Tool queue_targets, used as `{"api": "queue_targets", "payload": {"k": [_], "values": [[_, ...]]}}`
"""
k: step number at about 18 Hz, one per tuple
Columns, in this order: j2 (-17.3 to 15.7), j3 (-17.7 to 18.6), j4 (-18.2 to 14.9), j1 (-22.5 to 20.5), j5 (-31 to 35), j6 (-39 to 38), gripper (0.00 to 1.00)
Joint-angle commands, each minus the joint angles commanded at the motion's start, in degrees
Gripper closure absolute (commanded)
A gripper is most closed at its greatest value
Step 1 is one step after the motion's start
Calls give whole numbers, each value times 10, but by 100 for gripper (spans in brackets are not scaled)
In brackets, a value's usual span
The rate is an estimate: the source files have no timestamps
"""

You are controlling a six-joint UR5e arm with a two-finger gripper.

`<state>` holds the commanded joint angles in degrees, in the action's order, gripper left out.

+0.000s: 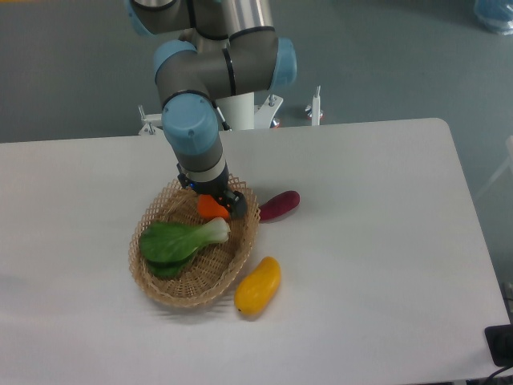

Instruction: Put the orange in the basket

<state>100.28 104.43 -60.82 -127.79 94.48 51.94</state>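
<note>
The orange (212,208) lies inside the basket (195,242), at its far end just behind the white stem of a leafy green vegetable (181,241). My gripper (218,204) hangs directly over the orange. One dark finger (237,210) shows to the right of the fruit; the other is hidden behind the wrist. The jaws look spread around the orange, which rests on the wicker floor. The basket is oval, tan and woven, and it sits left of the table's middle.
A purple oblong vegetable (280,205) lies on the table just right of the basket's rim. A yellow-orange mango-like fruit (258,285) lies against the basket's near right side. The arm's base (240,108) stands at the table's far edge.
</note>
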Motion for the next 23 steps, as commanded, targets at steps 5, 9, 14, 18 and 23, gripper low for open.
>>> {"api": "queue_targets", "payload": {"k": [5, 9, 14, 18, 23], "values": [[-1, -87, -3, -15, -7, 3, 0], [0, -163, -23, -43, -36, 8, 0], [1, -216, -107, -97, -43, 124, 0], [-2, -218, -120, -140, -65, 182, 0], [-3, -215, -127, -185, -73, 244, 0]]}}
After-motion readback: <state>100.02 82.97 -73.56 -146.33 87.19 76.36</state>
